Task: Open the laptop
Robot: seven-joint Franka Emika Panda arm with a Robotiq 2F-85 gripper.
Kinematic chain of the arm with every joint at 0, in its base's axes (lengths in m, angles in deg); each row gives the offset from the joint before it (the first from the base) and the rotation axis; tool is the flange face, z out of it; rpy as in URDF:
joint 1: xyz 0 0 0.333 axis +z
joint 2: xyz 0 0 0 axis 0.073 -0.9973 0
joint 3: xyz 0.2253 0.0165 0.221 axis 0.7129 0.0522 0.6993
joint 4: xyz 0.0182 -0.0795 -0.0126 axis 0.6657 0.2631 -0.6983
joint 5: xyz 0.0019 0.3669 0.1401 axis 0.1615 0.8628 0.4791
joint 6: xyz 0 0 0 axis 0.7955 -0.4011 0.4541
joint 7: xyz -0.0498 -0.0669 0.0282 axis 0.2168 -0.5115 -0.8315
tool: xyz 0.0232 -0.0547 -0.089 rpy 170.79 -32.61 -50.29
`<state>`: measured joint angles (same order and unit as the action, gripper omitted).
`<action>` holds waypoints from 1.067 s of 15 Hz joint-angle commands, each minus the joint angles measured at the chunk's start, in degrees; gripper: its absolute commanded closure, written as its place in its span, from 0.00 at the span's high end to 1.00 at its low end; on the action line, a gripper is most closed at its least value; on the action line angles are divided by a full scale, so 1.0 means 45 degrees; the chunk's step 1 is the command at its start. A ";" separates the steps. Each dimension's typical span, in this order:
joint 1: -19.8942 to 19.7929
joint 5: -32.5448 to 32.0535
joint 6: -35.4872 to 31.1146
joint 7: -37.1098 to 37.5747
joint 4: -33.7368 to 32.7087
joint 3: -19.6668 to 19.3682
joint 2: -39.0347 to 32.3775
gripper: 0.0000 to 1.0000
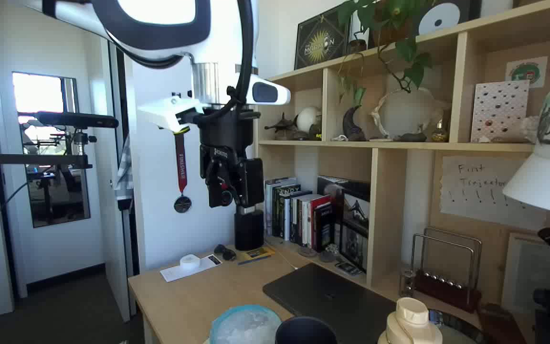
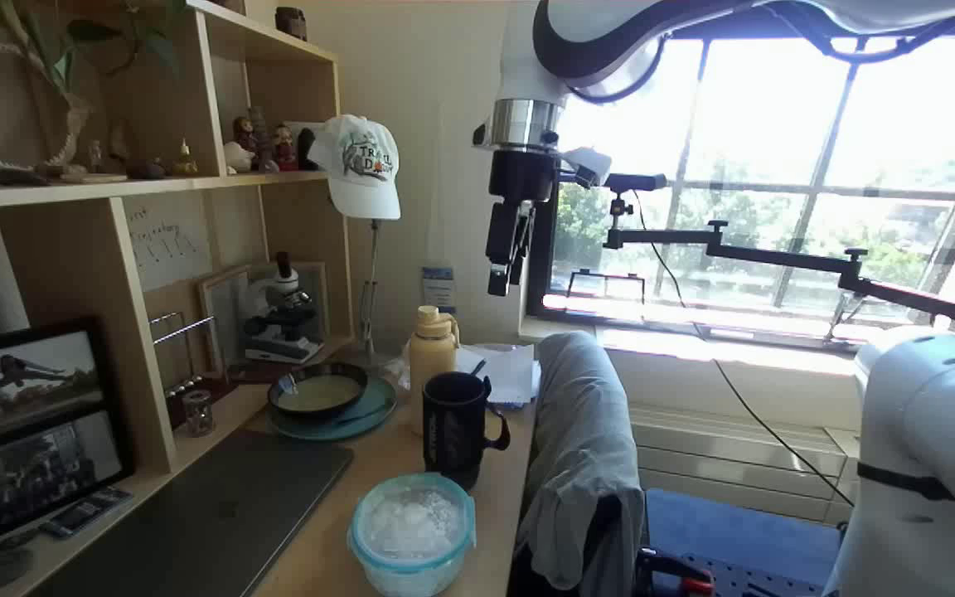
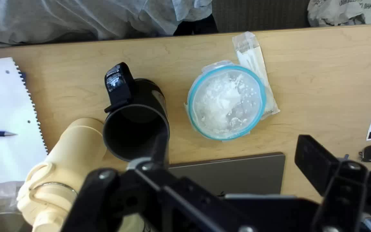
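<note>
The laptop (image 1: 322, 294) lies flat and closed on the desk in front of the shelf. It is dark grey and also shows in an exterior view (image 2: 212, 514) and in the wrist view (image 3: 237, 175). In the wrist view my gripper's own parts hide its lower portion. My gripper (image 1: 234, 191) hangs pointing down, well above the desk and apart from the laptop. It also shows in an exterior view (image 2: 508, 269). In the wrist view my gripper (image 3: 233, 154) is open, its fingers wide apart with nothing between them.
A black mug (image 2: 454, 427), a round teal-lidded container (image 2: 411, 531) and a yellow bottle (image 2: 432, 356) stand near the laptop. A bowl (image 2: 317, 391) on a plate sits past its end. The wooden shelf (image 1: 375, 215) rises behind. A covered chair (image 2: 581, 448) borders the desk.
</note>
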<state>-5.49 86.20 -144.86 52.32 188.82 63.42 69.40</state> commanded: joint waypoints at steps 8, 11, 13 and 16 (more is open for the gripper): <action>0.0373 0.0813 -0.1196 -0.0521 -0.1123 0.0535 -0.2203 1.00; 0.0880 0.1474 -0.2275 -0.1217 -0.2149 0.1177 -0.4091 1.00; 0.0965 0.1402 -0.2783 -0.1361 -0.3084 0.1766 -0.5676 1.00; 0.0789 0.1378 -0.3542 -0.1241 -0.4478 0.2555 -0.8150 1.00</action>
<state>-0.72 91.63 -159.24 48.01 176.43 72.49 43.23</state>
